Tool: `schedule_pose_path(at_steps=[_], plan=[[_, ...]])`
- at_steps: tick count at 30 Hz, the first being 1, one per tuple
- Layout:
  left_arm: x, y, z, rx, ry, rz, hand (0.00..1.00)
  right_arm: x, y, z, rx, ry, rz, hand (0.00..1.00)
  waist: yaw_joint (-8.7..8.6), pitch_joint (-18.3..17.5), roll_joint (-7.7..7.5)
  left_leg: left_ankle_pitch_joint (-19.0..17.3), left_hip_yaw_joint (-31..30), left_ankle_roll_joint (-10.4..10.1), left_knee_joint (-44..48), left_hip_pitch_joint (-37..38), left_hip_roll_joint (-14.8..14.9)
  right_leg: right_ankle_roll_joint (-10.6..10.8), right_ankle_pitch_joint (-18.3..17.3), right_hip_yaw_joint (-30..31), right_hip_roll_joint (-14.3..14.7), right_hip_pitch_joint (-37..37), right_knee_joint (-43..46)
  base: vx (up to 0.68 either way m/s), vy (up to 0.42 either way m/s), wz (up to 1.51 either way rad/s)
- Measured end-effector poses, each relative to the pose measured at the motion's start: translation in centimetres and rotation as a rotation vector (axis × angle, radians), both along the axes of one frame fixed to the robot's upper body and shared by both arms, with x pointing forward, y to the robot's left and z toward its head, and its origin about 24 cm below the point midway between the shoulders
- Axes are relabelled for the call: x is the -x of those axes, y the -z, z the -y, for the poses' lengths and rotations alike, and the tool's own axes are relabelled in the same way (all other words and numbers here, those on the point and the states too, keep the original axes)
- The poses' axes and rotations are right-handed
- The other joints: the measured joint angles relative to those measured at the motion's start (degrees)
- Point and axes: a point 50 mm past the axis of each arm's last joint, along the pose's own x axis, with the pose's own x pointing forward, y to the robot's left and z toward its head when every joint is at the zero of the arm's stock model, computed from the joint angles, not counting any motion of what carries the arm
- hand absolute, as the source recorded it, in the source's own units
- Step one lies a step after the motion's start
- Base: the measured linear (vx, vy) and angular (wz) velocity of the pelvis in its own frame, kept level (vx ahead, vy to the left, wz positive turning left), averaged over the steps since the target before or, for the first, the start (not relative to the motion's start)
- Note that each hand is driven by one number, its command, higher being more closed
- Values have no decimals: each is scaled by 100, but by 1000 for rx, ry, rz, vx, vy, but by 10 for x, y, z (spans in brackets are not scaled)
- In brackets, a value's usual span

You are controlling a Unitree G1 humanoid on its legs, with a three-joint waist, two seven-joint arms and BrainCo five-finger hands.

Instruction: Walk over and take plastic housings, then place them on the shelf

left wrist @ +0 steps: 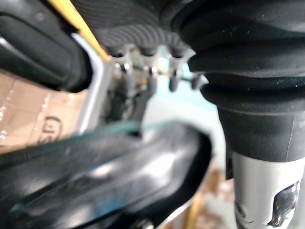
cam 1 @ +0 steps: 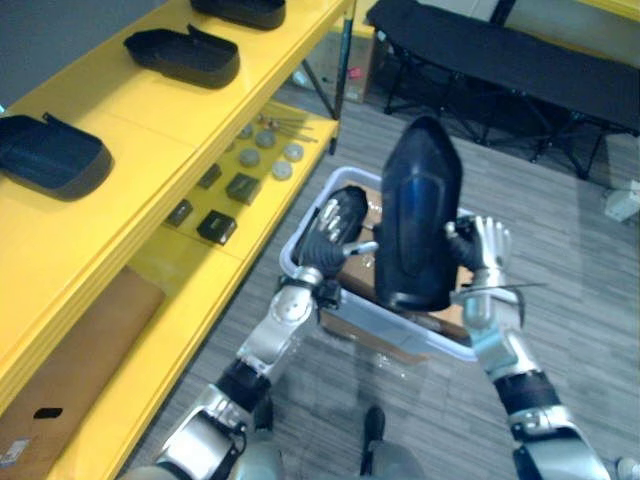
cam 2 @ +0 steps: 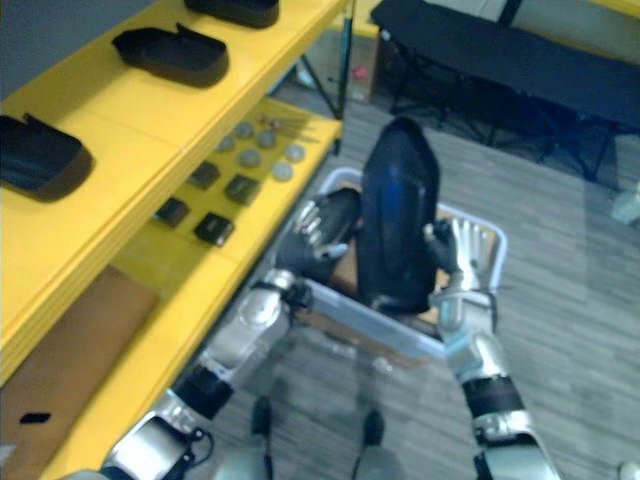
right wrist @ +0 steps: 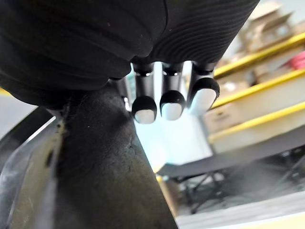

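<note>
The plastic housing stands upright, its long axis vertical, held at its edge by the right hand alone, the left hand open. The shelf lies beyond the left hand.

What's blocked or cropped, nr the shelving:
Tall dark plastic housing hides mid of pale plastic crate & most of brown cardboard box inside; left hand beside it. Flat black housing cut by top edge. Small dark parts on lower yellow shelf: too small to ID.
</note>
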Motion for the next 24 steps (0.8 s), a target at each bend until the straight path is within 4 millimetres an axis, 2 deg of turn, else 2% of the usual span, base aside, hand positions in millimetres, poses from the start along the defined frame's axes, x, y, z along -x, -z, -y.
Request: schedule_pose_path(at_steps=[2,5,15,24], plan=[[0,7,2,-73,-10,3,0,0,4,-10,-6,-25,-10,100,1,-36,-41,0,-2,0,0,27,7,-3,2,2,7,30,-6,0,0,0],[-4,14,1,-149,-31,-9,0,1,6,-14,6,-33,-15,100,22,-85,-74,-5,-8,-6,0,65,12,-5,0,-4,12,79,-26,0,0,0],[-9,23,8,-306,-136,9,0,3,11,-17,27,-27,-30,100,122,-136,-131,-9,-12,-20,0,56,29,-22,34,15,36,86,-100,-23,-9,-2],[-12,28,4,-303,-215,-19,0,4,15,-26,53,-34,-31,100,149,-147,-142,-2,-13,-10,1,56,24,-14,46,13,38,92,-116,0,0,0]])
